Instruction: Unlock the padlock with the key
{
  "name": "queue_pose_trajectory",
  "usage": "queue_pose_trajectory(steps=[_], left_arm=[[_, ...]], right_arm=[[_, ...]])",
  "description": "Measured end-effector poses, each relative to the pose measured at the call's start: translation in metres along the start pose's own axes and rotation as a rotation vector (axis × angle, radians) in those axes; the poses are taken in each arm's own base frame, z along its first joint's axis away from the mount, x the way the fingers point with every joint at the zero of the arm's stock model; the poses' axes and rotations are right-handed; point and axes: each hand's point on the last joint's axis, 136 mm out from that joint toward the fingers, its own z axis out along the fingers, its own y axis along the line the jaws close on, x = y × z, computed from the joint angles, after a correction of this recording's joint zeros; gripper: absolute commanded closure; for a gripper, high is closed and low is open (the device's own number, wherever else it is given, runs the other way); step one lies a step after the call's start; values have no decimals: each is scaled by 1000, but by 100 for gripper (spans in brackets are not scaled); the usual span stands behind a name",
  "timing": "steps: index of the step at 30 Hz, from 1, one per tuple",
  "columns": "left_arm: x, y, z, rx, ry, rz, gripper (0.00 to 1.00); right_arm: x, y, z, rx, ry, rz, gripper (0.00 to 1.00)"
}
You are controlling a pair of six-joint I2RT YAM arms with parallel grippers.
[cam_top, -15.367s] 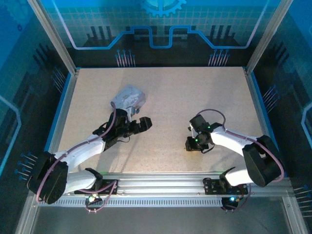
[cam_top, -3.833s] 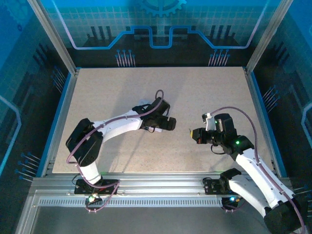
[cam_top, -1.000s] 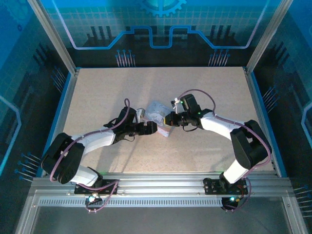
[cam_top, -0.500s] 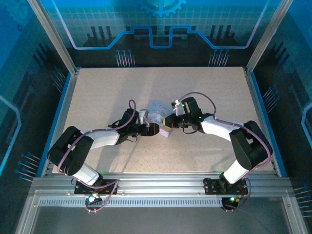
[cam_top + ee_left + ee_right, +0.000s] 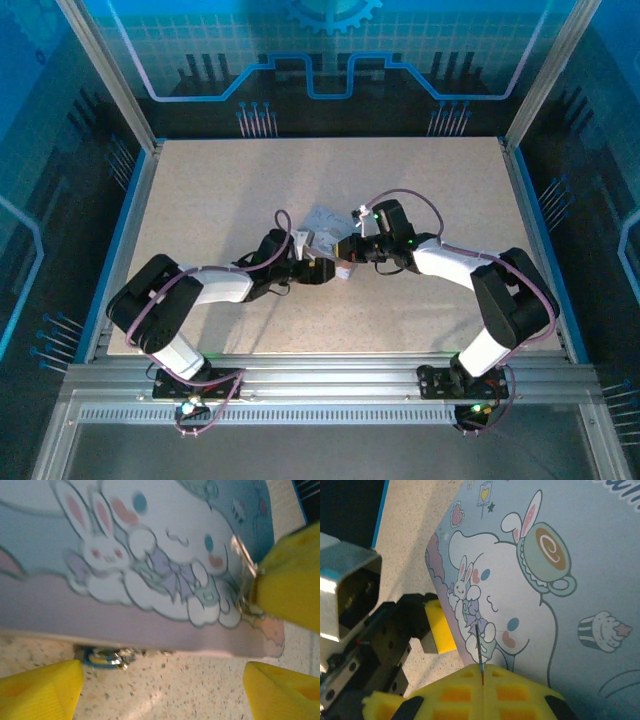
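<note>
My right pincer (image 5: 482, 674) pinches the key (image 5: 479, 647), a thin, stiff sliver that may twist. My left pincer (image 5: 160, 685) is spread before the tiny, likely slippery padlock (image 5: 107, 658); I should grip its body.

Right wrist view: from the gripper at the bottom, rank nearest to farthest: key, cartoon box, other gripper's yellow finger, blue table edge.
1. Key, pinched in the right gripper.
2. Cartoon box, just ahead.
3. Left gripper's yellow finger, left side.
4. Blue table edge, top left.
</note>
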Motion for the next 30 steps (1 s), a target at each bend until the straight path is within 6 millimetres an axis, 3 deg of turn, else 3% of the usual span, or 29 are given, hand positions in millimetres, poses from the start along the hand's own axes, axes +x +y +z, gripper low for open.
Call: queue_pose_trajectory(steps=[5, 18, 30], left_arm=[[14, 1, 4, -10, 29, -31, 16], [9, 3, 7, -62, -26, -80, 17], [-6, 10, -7, -149, -99, -20, 17]], right_arm=[[0, 0, 0, 0, 0, 0, 98], [0, 0, -1, 0, -2, -1, 98], [0, 0, -1, 0, -2, 0, 98]])
